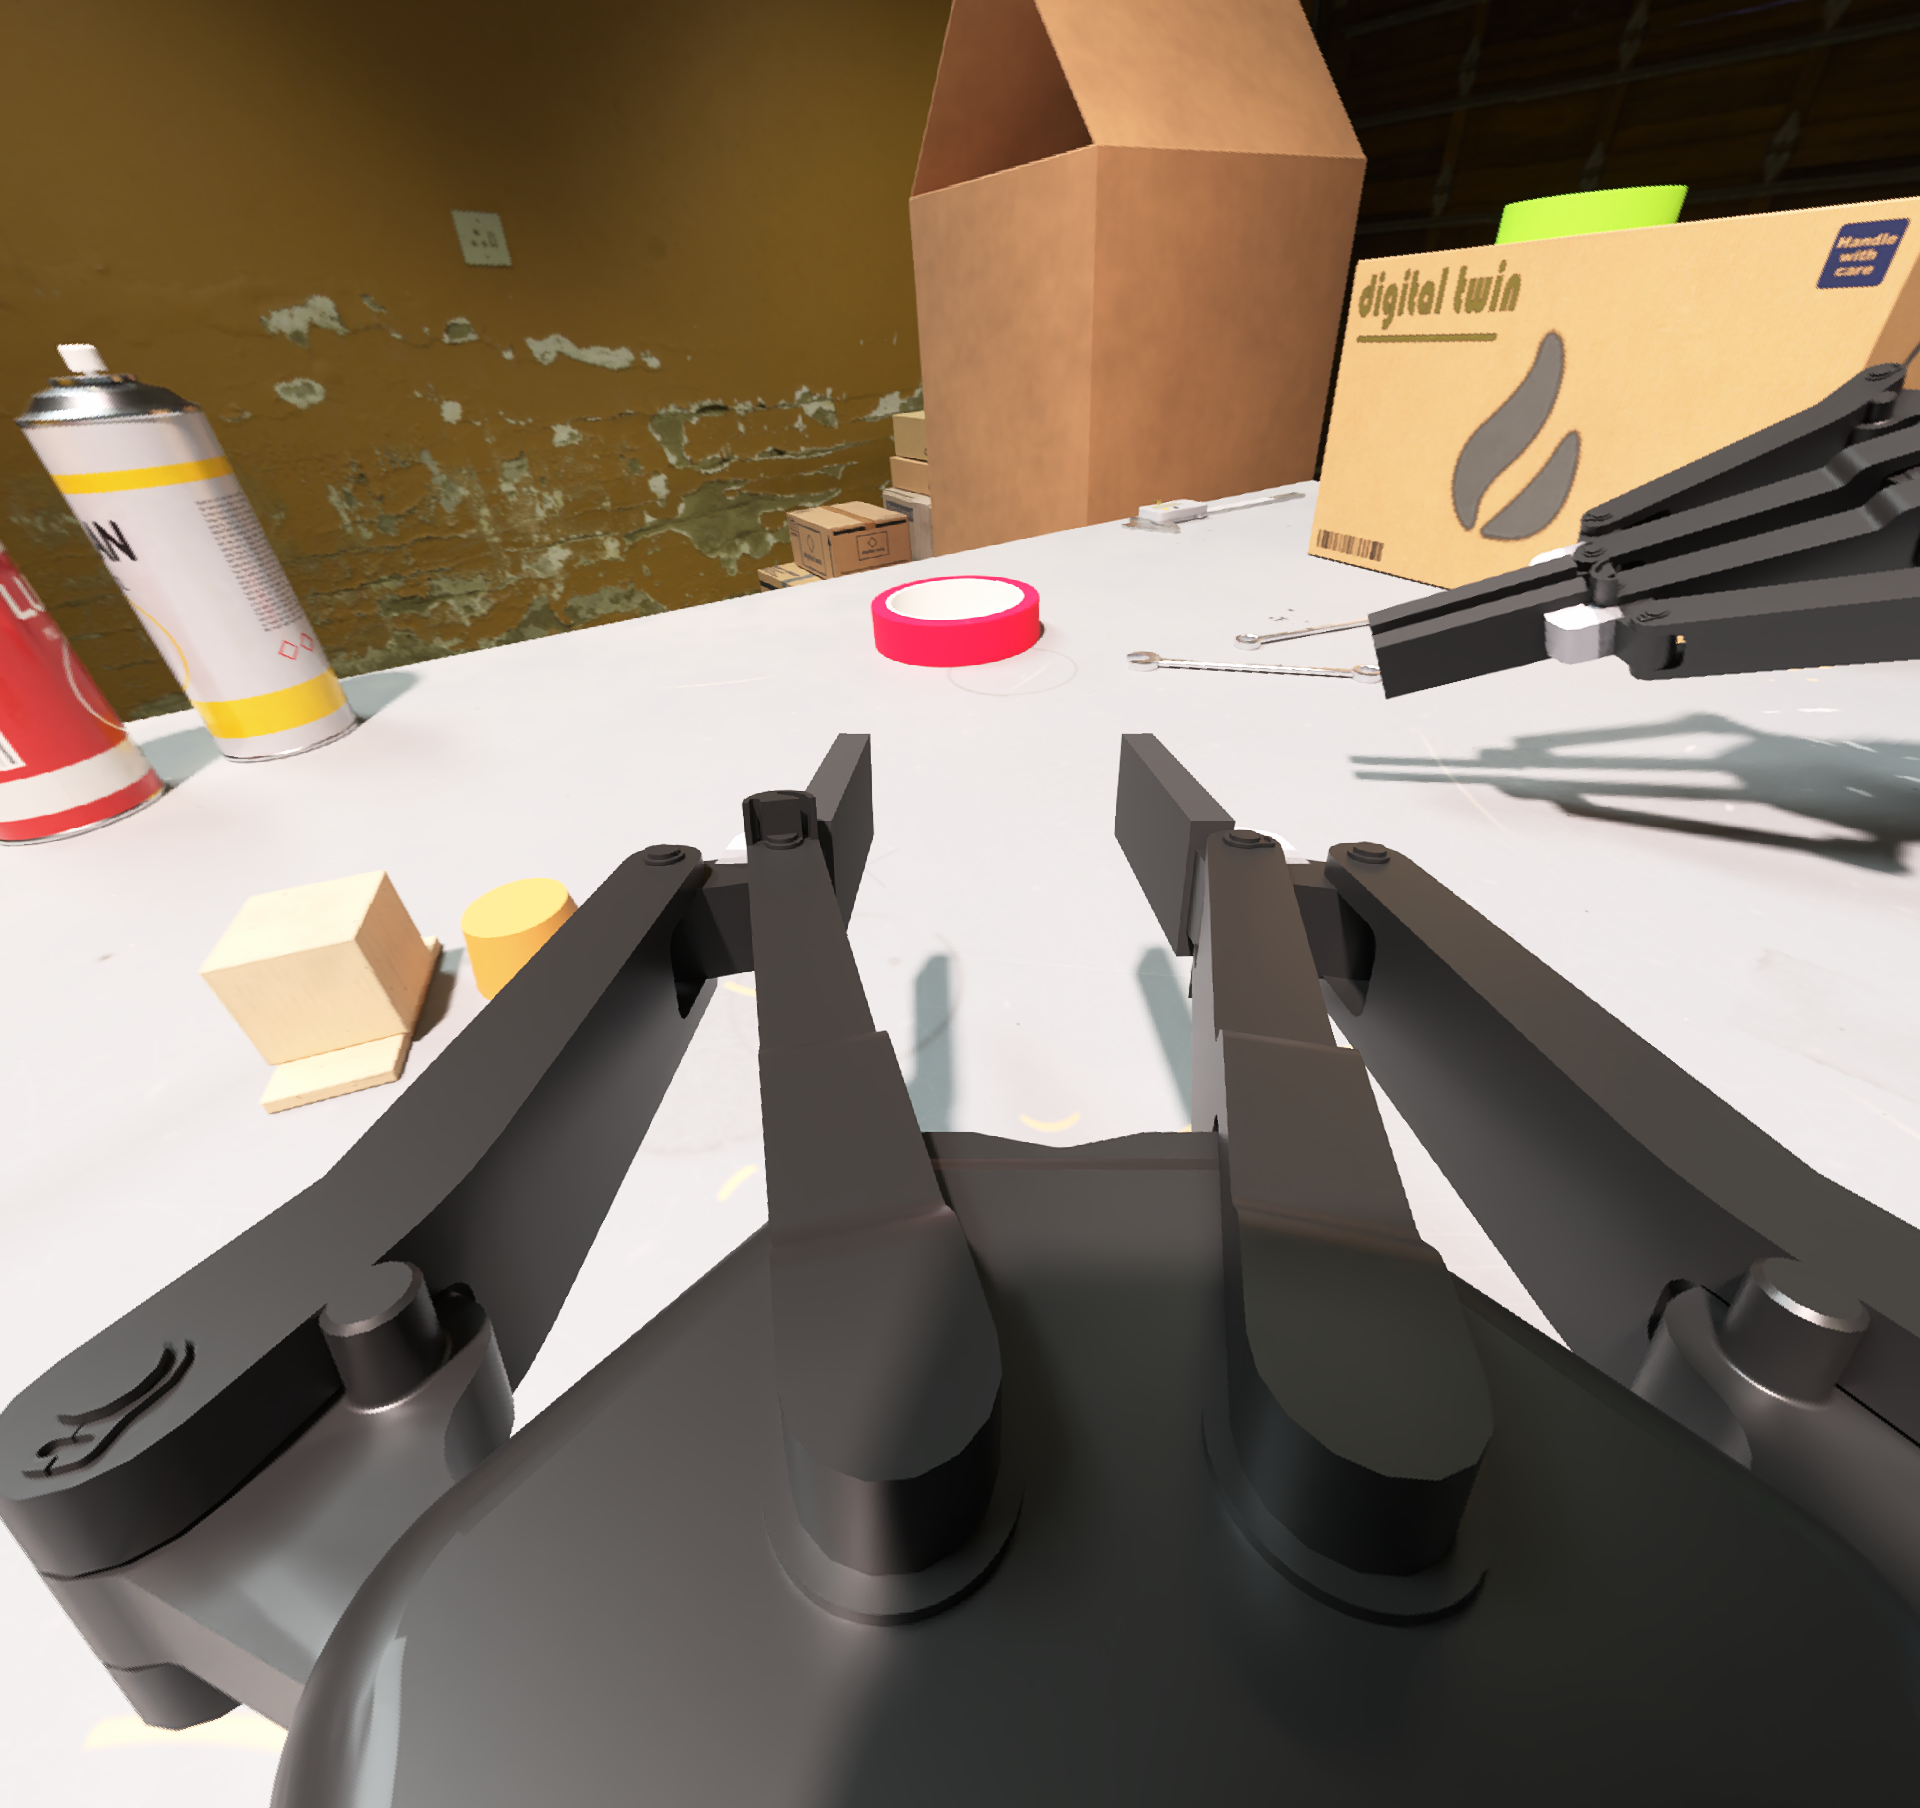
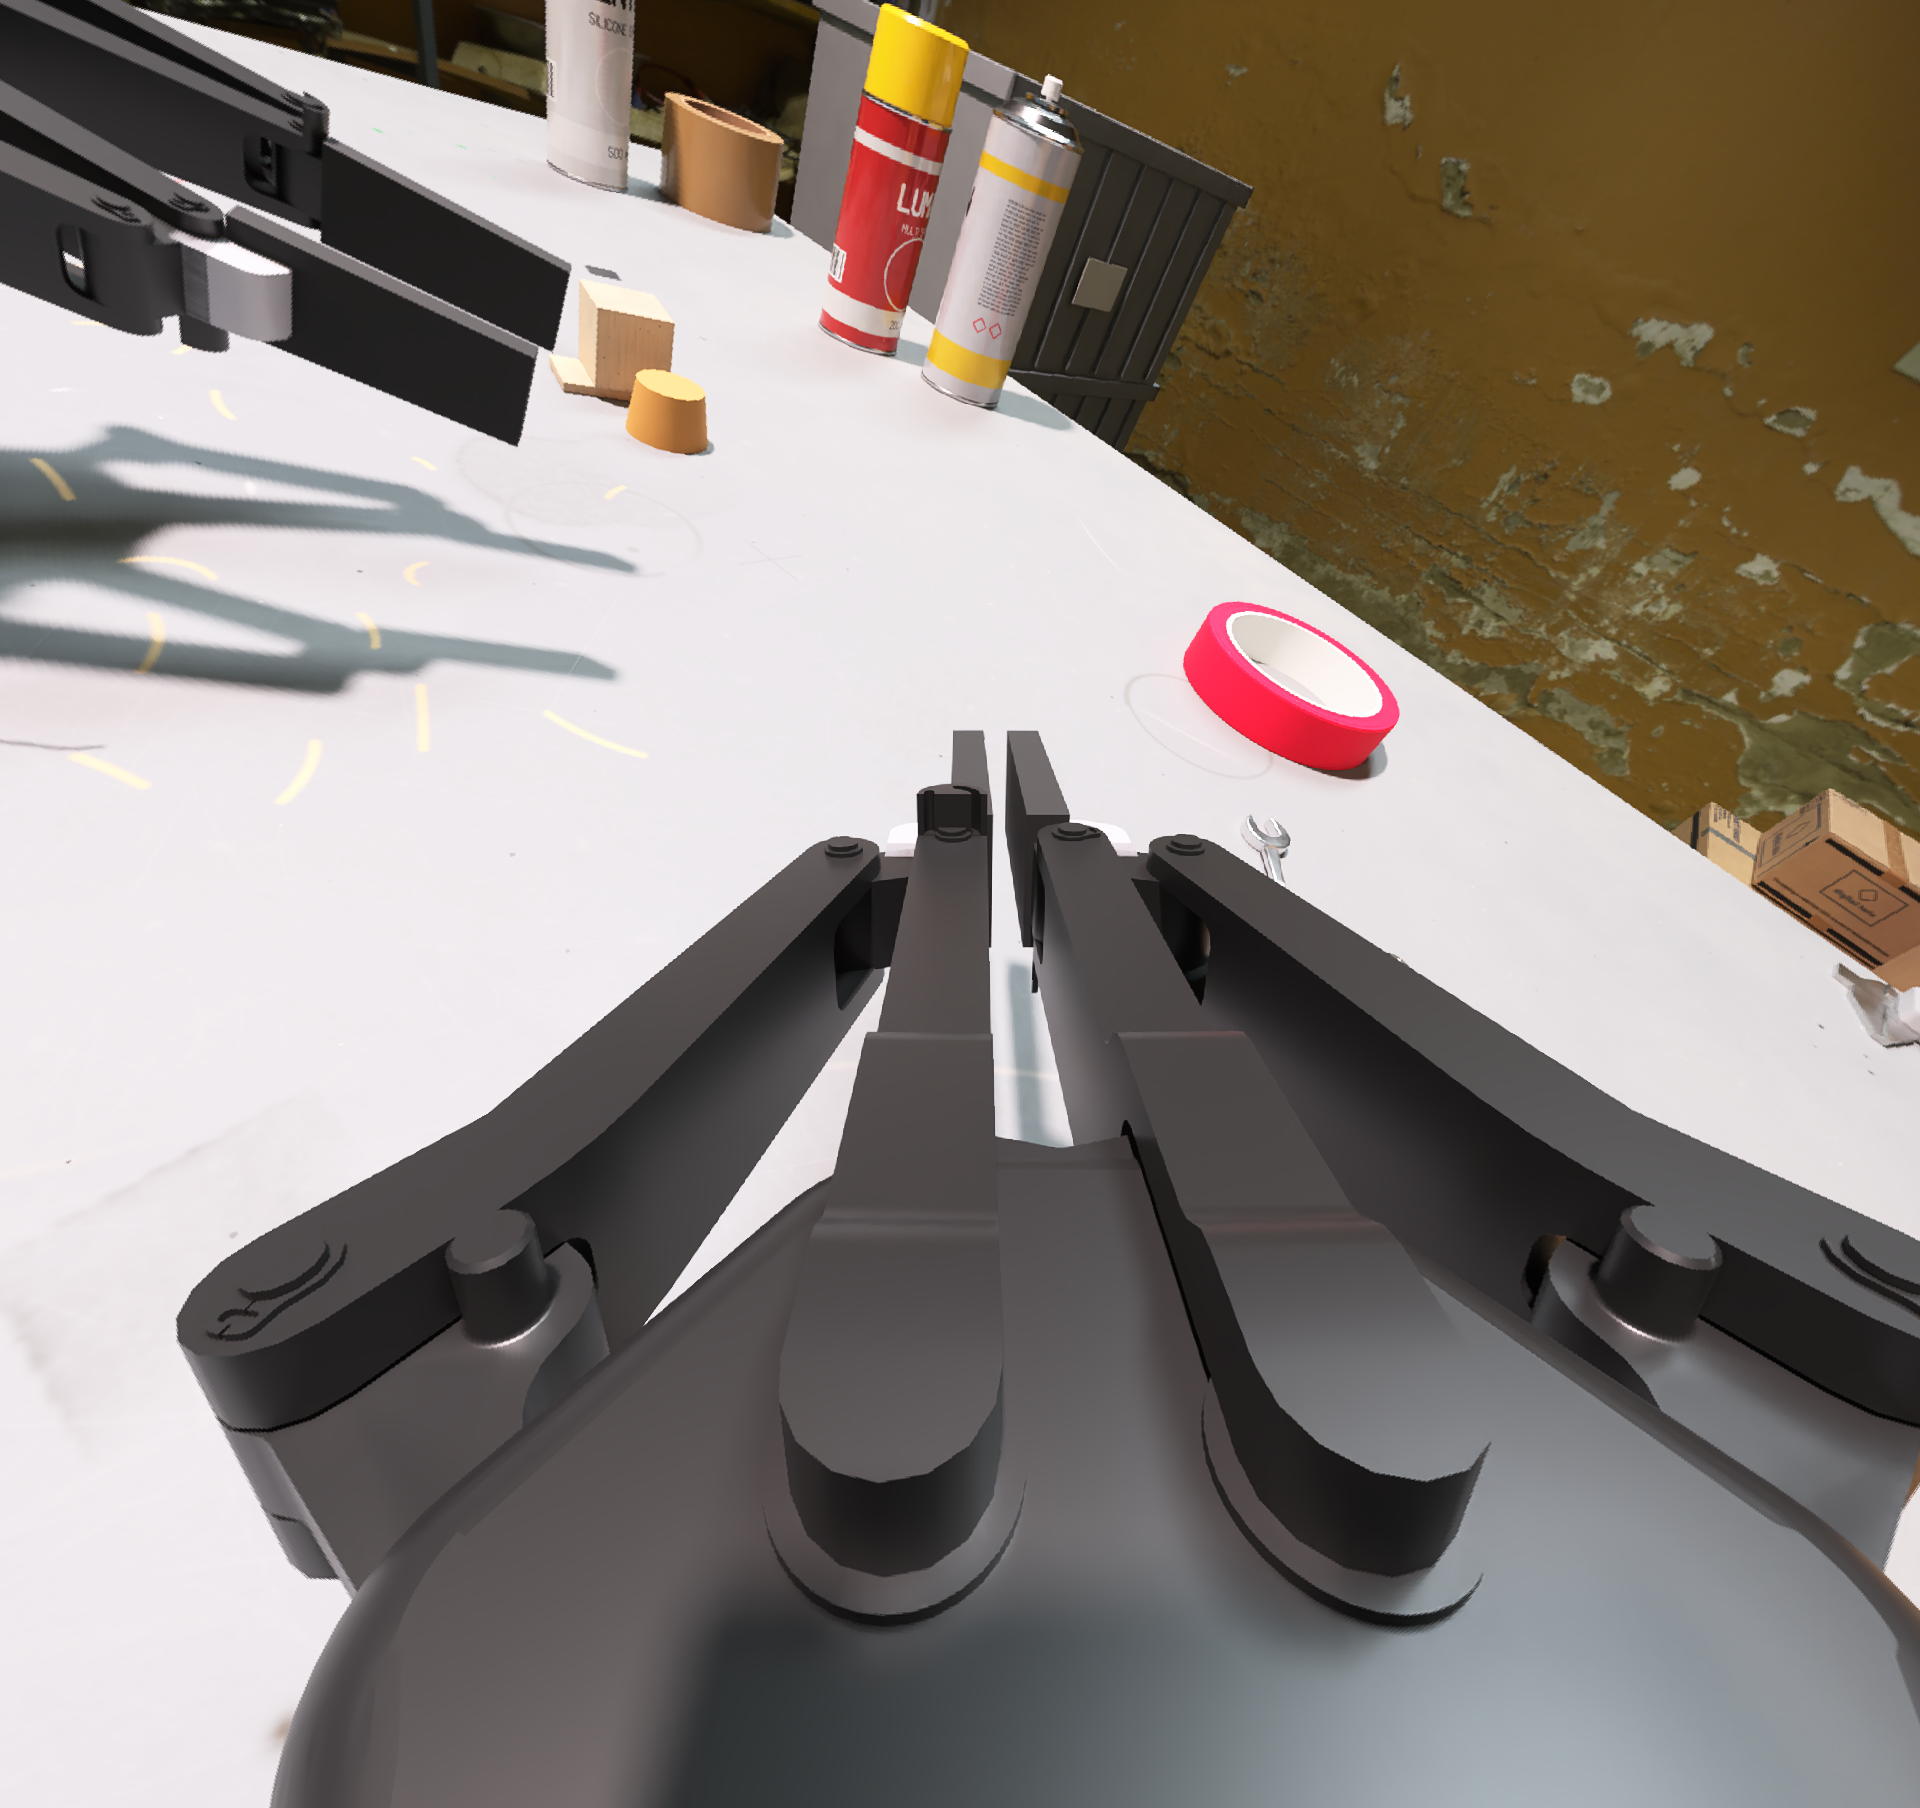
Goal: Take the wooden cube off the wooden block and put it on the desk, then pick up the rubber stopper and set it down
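Note:
A pale wooden cube (image 1: 312, 958) sits on a thin wooden block (image 1: 332, 1072) on the white desk (image 1: 644, 719), to the left of my left gripper (image 1: 995, 792). The orange rubber stopper (image 1: 514, 927) stands just right of the cube, partly hidden behind my left finger linkage. My left gripper is open and empty, low over the desk. In the right wrist view the cube (image 2: 623, 335), block (image 2: 571, 374) and stopper (image 2: 668, 413) lie far ahead, just beyond the left gripper (image 2: 540, 350). My right gripper (image 2: 997, 771) is shut and empty; it also shows in the left wrist view (image 1: 1387, 652).
A pink tape roll (image 1: 956, 620) (image 2: 1291, 683) lies mid-desk. Two spray cans (image 1: 197, 563) (image 1: 52, 719) stand left near the edge. Two cardboard boxes (image 1: 1122, 283) (image 1: 1621, 387) stand at the back. Wrenches (image 1: 1247, 662) lie near the right gripper. A brown tape roll lies far off.

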`<control>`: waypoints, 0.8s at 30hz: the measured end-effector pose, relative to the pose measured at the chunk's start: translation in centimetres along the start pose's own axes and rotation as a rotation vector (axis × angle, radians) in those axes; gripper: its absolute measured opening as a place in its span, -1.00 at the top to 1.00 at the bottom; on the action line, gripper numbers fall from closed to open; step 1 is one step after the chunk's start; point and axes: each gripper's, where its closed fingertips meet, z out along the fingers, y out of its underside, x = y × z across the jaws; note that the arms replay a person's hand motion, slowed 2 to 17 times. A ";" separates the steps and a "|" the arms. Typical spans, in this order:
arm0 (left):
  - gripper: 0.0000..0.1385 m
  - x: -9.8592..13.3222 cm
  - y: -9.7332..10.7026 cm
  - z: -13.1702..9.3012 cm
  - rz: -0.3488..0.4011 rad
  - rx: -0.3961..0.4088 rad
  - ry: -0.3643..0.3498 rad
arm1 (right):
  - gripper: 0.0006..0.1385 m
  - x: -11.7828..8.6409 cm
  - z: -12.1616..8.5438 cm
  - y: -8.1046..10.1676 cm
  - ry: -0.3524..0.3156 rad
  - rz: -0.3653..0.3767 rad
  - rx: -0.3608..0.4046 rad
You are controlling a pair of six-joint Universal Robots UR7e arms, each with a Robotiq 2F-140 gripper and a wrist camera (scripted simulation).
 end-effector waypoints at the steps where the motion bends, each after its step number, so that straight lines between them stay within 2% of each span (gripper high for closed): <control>1: 0.08 -0.2 -0.1 -0.1 0.002 0.002 -0.008 | 0.92 0.0 0.0 0.0 0.000 0.000 0.000; 12: 0.09 -5.3 -2.0 -2.2 0.023 0.000 -0.153 | 0.93 0.2 0.0 0.8 -0.024 0.013 -0.020; 24: 0.11 -12.0 -2.5 -4.6 -0.003 -0.052 -0.325 | 0.96 -1.2 0.2 0.9 -0.079 -0.008 -0.032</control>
